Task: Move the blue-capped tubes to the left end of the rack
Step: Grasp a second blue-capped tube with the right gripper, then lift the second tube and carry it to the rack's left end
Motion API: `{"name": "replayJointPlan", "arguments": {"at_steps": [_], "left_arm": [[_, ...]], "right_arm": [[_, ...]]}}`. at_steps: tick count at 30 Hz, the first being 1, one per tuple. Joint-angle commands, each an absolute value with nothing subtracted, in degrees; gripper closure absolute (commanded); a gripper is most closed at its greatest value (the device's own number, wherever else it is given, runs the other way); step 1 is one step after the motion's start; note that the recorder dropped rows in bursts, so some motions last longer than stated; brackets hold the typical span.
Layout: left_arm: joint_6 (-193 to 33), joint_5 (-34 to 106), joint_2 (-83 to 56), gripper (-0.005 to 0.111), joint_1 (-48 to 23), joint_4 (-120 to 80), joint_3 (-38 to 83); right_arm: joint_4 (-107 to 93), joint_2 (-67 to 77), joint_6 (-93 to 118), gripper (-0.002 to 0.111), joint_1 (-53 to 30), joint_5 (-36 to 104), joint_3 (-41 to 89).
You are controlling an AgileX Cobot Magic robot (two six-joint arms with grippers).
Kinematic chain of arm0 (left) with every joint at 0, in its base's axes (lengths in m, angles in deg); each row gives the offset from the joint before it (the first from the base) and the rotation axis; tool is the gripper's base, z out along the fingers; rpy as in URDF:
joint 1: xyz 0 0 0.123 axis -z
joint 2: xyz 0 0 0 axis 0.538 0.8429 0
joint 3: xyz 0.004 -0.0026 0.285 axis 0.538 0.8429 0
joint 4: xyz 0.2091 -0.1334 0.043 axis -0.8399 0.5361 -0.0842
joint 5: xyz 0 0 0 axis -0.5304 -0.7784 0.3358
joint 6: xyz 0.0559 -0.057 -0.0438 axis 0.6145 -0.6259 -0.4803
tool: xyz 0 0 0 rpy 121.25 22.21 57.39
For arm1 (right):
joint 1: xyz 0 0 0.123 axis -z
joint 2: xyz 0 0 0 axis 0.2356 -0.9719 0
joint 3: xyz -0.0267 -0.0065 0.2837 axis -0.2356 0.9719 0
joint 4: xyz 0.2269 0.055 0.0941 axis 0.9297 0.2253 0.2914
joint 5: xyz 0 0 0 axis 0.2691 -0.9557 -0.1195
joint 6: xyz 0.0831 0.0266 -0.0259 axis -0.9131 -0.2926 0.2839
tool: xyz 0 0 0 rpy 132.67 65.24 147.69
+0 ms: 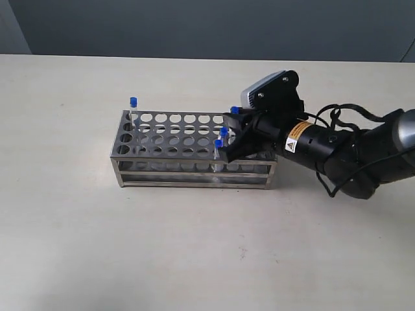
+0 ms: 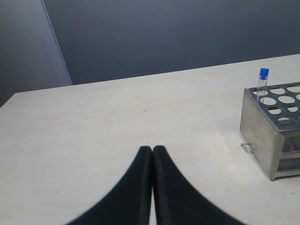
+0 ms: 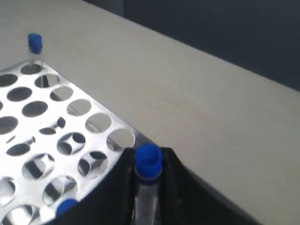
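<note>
While the right gripper (image 1: 225, 137) held one blue-capped tube (image 3: 149, 161) near the right end of the rack (image 1: 194, 170), its black fingers (image 3: 171, 187) pressed the clear barrel from both sides just under the cap. The tube stood upright. Whether its foot was seated in a hole could not be told from the wrist view. Two more tubes (image 1: 234, 110) (image 1: 219, 144) stood just beside the gripper at that end. A fourth tube (image 1: 132, 107) was already in the far corner hole at the left end. The left gripper (image 2: 152, 149) hung over the bare table (image 1: 97, 246) with its fingertips pressed together, holding nothing, well apart from the rack's left wall.

The tubes looked light and stiff, with smooth plastic walls that would likely slip under a loose pinch and might crack under a hard one. The hold just below the cap seemed the sound choice, since the wider cap could act as a stop. A straight vertical lift would probably be needed, as the steel holes appeared a close fit and a tilted tube could bind.
</note>
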State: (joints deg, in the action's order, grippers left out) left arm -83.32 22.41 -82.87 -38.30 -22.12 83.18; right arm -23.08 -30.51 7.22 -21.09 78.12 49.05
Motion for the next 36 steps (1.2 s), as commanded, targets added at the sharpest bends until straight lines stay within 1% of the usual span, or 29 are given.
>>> {"name": "replayJointPlan", "arguments": {"at_steps": [1,6,12,20,26,31,36], "left_arm": [[-83.4,22.5,-83.2,0.106,-38.1,-22.2,83.0],[-83.4,22.5,-83.2,0.106,-38.1,-22.2,83.0],[-83.4,22.5,-83.2,0.106,-38.1,-22.2,83.0],[-83.4,22.5,-83.2,0.106,-38.1,-22.2,83.0],[-83.4,22.5,-83.2,0.106,-38.1,-22.2,83.0],[-83.4,22.5,-83.2,0.106,-38.1,-22.2,83.0],[-83.4,22.5,-83.2,0.106,-38.1,-22.2,83.0]], "right_arm": [[-23.4,-23.4,10.6,0.108,-21.2,76.1,48.4],[-25.7,-17.9,10.9,0.108,-21.2,70.3,45.2],[-32.4,-18.3,4.3,0.108,-24.2,69.9,39.3],[-34.4,-25.0,1.5,0.108,-32.1,69.6,30.2],[-34.4,-31.0,1.2,0.108,-36.5,65.1,23.6],[-34.4,-34.3,1.0,0.108,-38.4,62.1,20.4],[-34.4,-36.8,0.9,0.108,-38.5,61.3,19.7]]}}
